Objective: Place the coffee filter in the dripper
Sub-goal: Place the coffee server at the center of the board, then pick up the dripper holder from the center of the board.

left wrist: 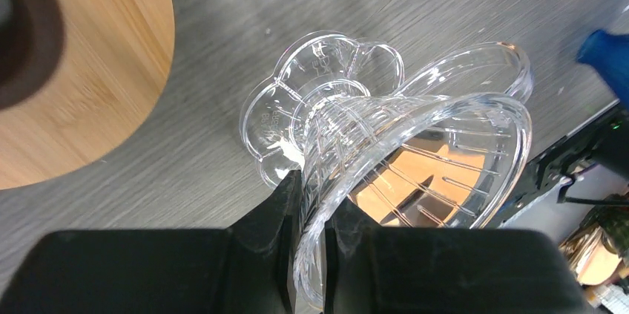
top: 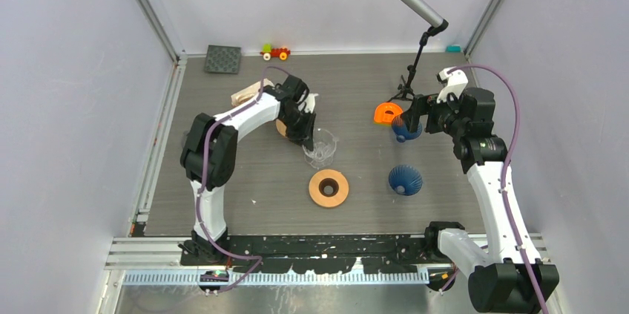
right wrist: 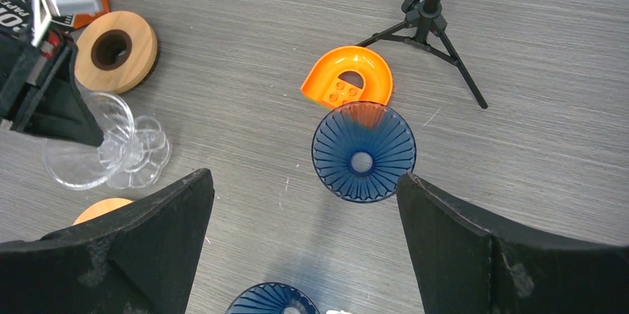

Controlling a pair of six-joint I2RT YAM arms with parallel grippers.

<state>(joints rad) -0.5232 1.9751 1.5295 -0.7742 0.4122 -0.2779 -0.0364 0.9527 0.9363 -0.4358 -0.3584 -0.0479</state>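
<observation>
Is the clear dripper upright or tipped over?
Upright: the clear dripper is on its base, opening facing up, rim pinched between the left fingers.

Bright, even light from above fills all three views, leaving only soft, faint shadows on the grey table [top: 356, 84]; the clear dripper [left wrist: 415, 151] carries small white glints in the left wrist view, where the wooden ring [left wrist: 89, 76] at the frame's edge is blurred and out of focus.

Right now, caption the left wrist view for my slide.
Left pincer grips the rim of the clear dripper, standing upright near a wooden ring.
</observation>
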